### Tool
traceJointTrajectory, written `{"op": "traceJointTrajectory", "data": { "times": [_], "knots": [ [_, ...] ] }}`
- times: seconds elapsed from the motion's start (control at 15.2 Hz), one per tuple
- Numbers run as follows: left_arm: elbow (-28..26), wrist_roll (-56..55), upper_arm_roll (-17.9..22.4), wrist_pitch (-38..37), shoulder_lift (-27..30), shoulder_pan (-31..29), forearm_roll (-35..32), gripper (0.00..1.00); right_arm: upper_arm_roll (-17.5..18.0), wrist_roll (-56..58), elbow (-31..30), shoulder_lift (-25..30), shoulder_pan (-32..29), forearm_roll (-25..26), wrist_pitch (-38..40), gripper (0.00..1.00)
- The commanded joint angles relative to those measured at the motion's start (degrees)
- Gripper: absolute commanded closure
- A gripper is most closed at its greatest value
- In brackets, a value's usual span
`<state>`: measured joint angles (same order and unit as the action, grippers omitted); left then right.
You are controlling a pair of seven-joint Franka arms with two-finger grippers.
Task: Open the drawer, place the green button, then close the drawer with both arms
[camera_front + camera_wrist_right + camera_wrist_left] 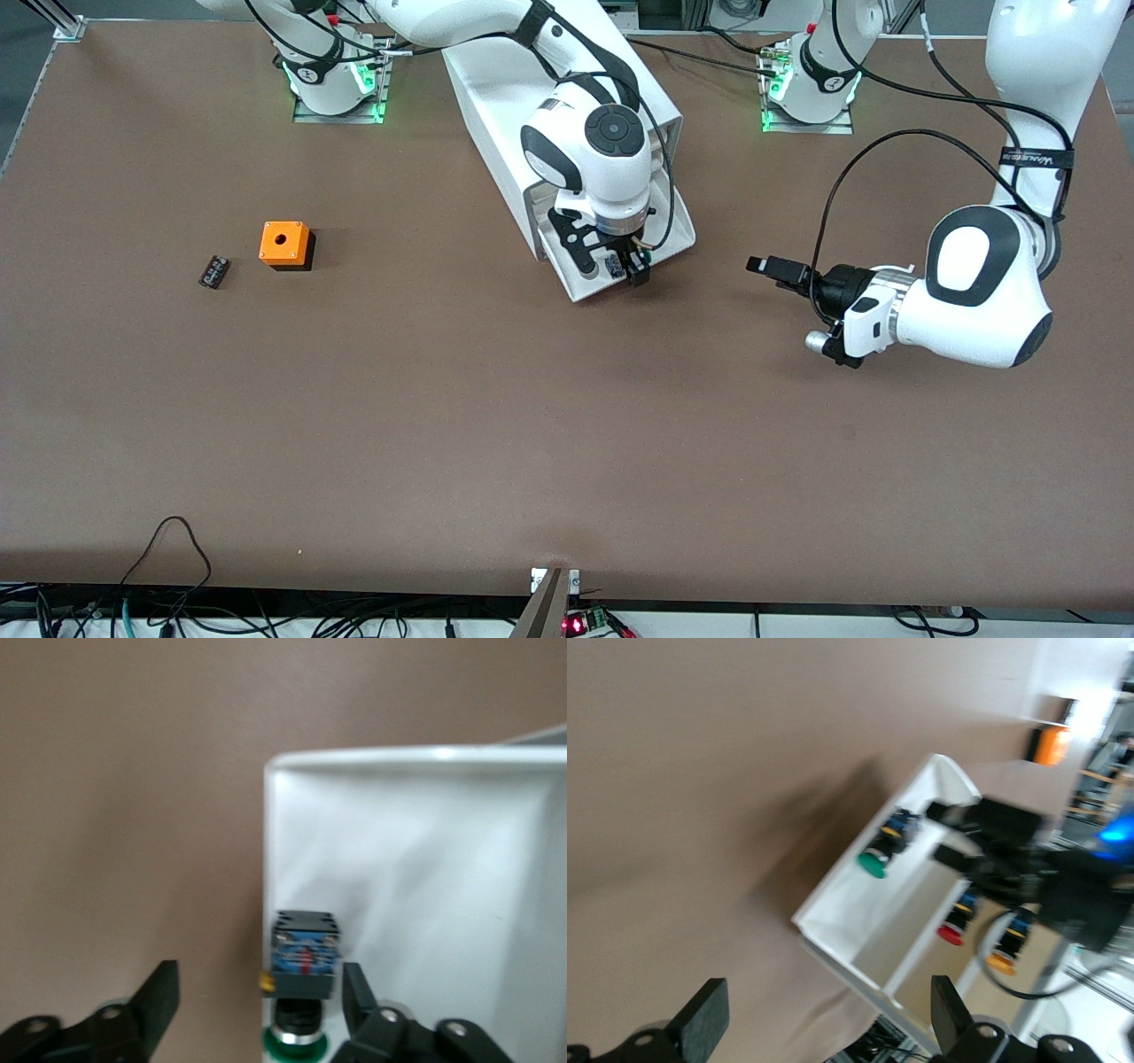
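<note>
— What is happening at the big white box cabinet (pixel 567 115)?

— The right arm's black two-finger gripper (pixel 625 266) is hanging over the pulled-out shallow white plastic drawer (pixel 586 282), its jaws standing apart with nothing between them. The tiny push button with the round green cap and dark blocky body (pixel 304 970) is lying on its side in the drawer, tight against the front wall about midway along, free of both fingers. It looks as if it is being left there on purpose, low and against a wall so it will not roll.

— And the other arm?

— The left arm's black gripper (pixel 780 270) is waiting over bare table toward the left arm's end, well apart from the cabinet, jaws wide and empty. It is pointing at the drawer, probably so it can help push it shut.

— What are the surfaces like?

— The drawer is smooth, glossy, thin-walled plastic with rounded corners, catching the light. The button's cap is a shiny disc; its body is matt and squared, with a blue bit. The brown tabletop (pixel 532 443) is looking dull and slightly felted.

— Anything else out?

— An orange cube with a round hole (pixel 285 244) and a small all-black button part (pixel 213 271) are sitting untouched toward the right arm's end. From the left wrist, red- and yellow-capped buttons (pixel 976 935) are showing in other drawers.
</note>
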<state>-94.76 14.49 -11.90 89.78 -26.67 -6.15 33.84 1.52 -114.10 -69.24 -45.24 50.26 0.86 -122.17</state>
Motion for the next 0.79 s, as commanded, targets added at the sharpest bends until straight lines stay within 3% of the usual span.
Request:
{"op": "traceJointTrajectory", "data": {
  "times": [0.0, 0.33, 0.53, 0.73],
  "knots": [
    [4.8, -6.7, -0.9, -1.1, 0.4, 0.7, -7.9, 0.00, -0.1, 4.8, 3.5, 0.6, -3.8, 0.1, 2.4, 0.00],
    [7.1, -21.7, -1.2, 0.5, 1.0, 5.3, -19.9, 0.00, 0.7, 21.8, 4.2, 1.1, -12.2, -2.5, 2.7, 0.00],
    [5.5, -36.5, -0.9, 6.8, 0.3, 9.7, -22.8, 0.00, 0.7, 34.3, 4.1, 1.9, -17.8, -4.9, 4.4, 0.00],
    [-0.2, -45.1, -0.9, 17.9, 0.2, 13.9, -22.8, 0.00, 0.7, 49.4, 2.9, 1.9, -23.0, -8.9, 9.0, 0.00]
  ]
}}
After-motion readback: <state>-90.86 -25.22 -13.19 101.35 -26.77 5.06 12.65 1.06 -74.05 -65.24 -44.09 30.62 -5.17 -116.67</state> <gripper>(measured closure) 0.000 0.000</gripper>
